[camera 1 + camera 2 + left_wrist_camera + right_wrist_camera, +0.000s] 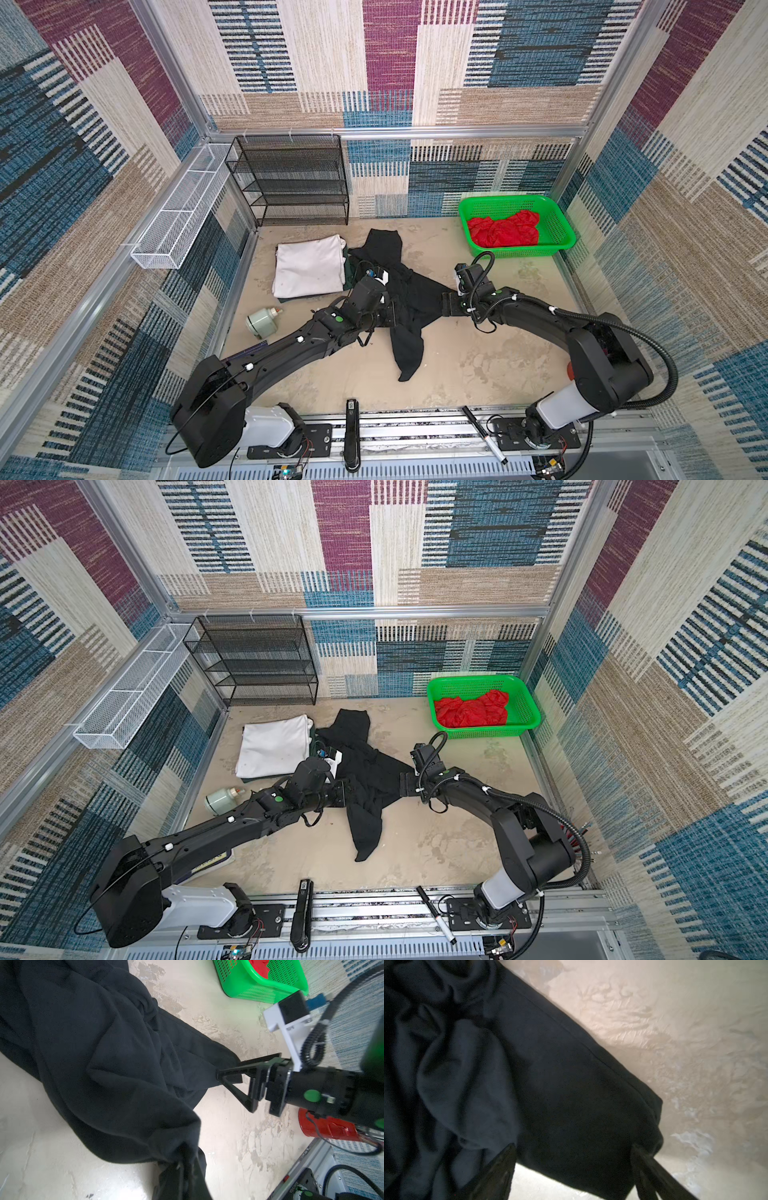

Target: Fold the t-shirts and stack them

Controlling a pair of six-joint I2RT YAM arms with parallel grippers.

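The black t-shirt [409,328] [365,812] lies crumpled mid-table. My left gripper [395,313] [347,789] [185,1165] is shut on a bunched fold of it. My right gripper [442,305] [401,783] [573,1155] is open; its two fingers straddle the shirt's hemmed end [612,1095] without pinching it, as the left wrist view also shows. The folded white t-shirt [309,266] [274,746] rests on the dark green t-shirt [345,266] at back left. The red t-shirt [503,230] [471,712] sits crumpled in the green basket [519,200].
A black mesh rack [291,178] and a white wire basket [178,212] line the back left. A pale jar [262,322] lies on its side near my left arm. A black tool [351,436] and a marker [484,434] rest on the front rail.
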